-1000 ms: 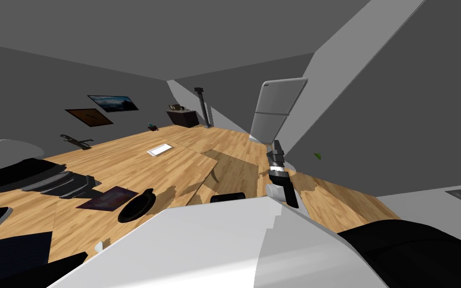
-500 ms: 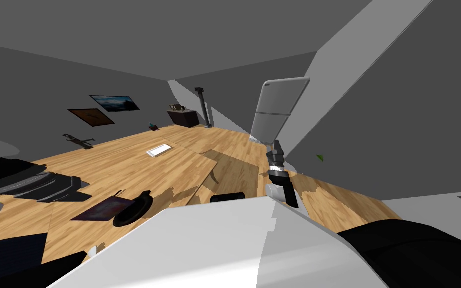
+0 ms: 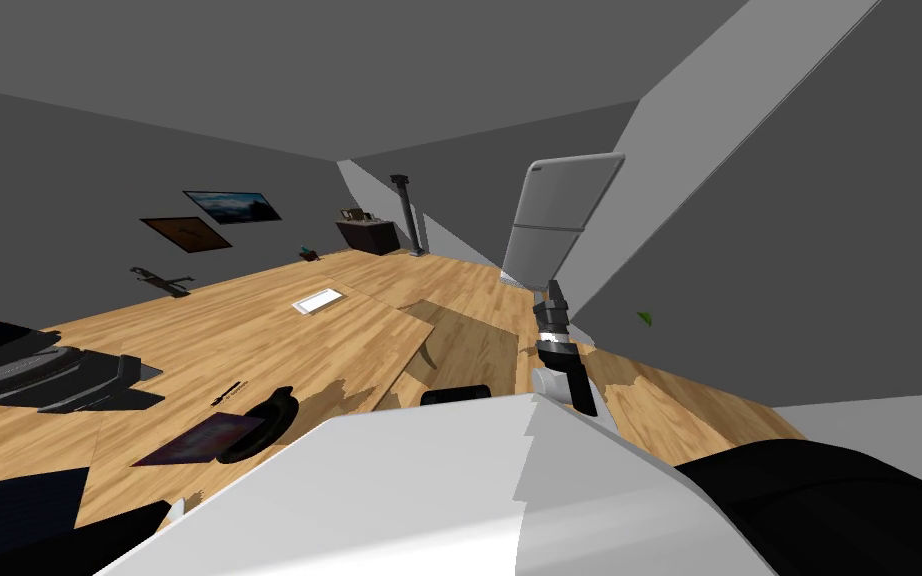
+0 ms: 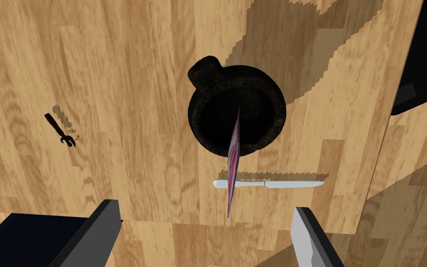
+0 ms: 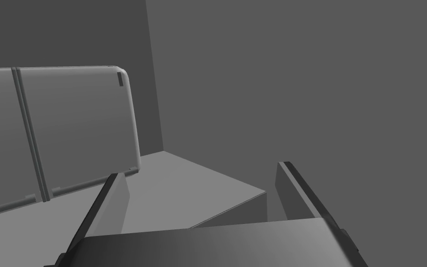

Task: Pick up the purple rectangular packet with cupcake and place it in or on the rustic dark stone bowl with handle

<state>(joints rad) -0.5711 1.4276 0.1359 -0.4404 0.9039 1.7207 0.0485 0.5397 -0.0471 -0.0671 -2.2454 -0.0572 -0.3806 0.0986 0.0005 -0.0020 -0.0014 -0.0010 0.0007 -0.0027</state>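
The dark bowl and purple packet have slid a little down-left in our head view, our own move. Our left gripper (image 4: 204, 206) gapes wide, the packet edge-on in its gap, untouched, in front of the bowl; our right gripper (image 5: 201, 169) gapes too.

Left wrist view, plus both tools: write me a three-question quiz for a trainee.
1. True or false: the left tool is shut on the packet.
2. Which white thing lies near the bowl? A. knife B. spoon C. cup
3. Fill in: the right tool has its fingers ___.
Key: 1 false; 2 A; 3 open.
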